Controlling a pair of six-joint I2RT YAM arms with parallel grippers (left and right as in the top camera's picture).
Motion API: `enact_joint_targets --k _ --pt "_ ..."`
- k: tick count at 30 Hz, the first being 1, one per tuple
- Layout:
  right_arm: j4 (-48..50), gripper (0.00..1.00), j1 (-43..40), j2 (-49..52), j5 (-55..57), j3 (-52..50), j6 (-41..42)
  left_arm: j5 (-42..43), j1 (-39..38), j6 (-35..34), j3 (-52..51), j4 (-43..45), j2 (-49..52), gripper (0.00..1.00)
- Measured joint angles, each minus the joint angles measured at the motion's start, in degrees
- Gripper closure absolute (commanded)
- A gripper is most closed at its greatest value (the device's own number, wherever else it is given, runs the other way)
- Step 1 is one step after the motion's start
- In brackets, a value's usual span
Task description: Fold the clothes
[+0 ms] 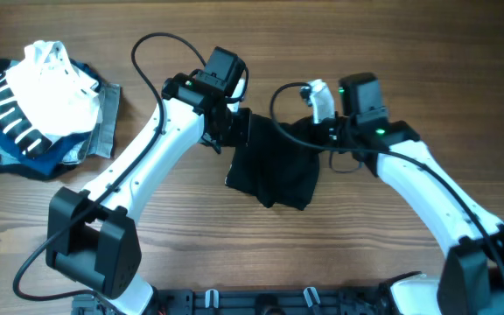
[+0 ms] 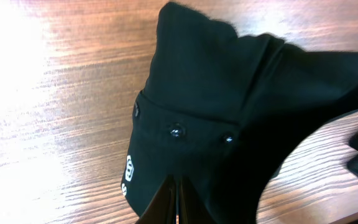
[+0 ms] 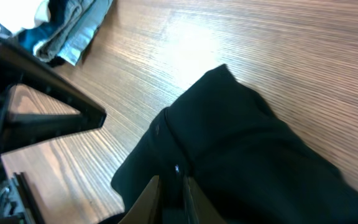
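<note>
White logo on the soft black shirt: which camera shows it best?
Left wrist view: the small white logo shows up close on the soft black shirt. Overhead and right wrist views show only plain black cloth.

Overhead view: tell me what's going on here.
Both arms are over one black garment in the middle of the table. The left gripper and the right gripper are each shut above it, one at each side. It is bunched below, not yet folded flat. A pile of other clothes sits far left.
</note>
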Motion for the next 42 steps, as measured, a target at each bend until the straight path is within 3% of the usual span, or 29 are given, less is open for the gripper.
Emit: enact_joint_targets --k 5,11,21,28,31,33,37,40,42 --pt "-3.93 0.96 0.26 5.66 11.02 0.15 6.80 0.42 -0.07 0.26 -1.73 -0.20 0.02 0.96" --pt "-16.72 0.95 -5.42 6.34 19.65 0.17 16.06 0.70 -1.90 0.44 -3.58 4.07 0.02 0.96" --pt "-18.78 0.89 -9.77 -9.05 20.26 0.20 11.61 8.26 -12.28 0.39 -9.90 21.29 1.03 0.96" --pt "-18.84 0.89 -9.77 -11.21 17.22 0.20 8.59 9.20 -17.90 0.61 -9.97 17.27 1.99 0.96" --pt "-18.69 0.89 -9.64 -11.21 13.11 0.17 5.75 6.03 -15.43 0.74 -9.77 11.23 1.60 0.83" --pt "-18.16 0.89 -9.01 -11.21 9.60 0.20 2.89 3.69 -11.45 1.11 -9.46 8.07 -0.13 0.64" --pt "-16.11 0.87 -6.01 -11.21 6.71 0.20 0.52 2.80 -5.18 1.31 -8.59 7.96 -4.55 0.42" --pt "-14.86 0.86 -4.63 -11.21 5.53 0.17 -0.22 3.89 0.59 1.42 -7.72 8.44 -9.92 0.41" --pt "-13.64 0.87 -3.87 -11.21 4.11 0.17 -0.74 4.55 3.06 1.27 -7.50 8.37 -11.93 0.50"
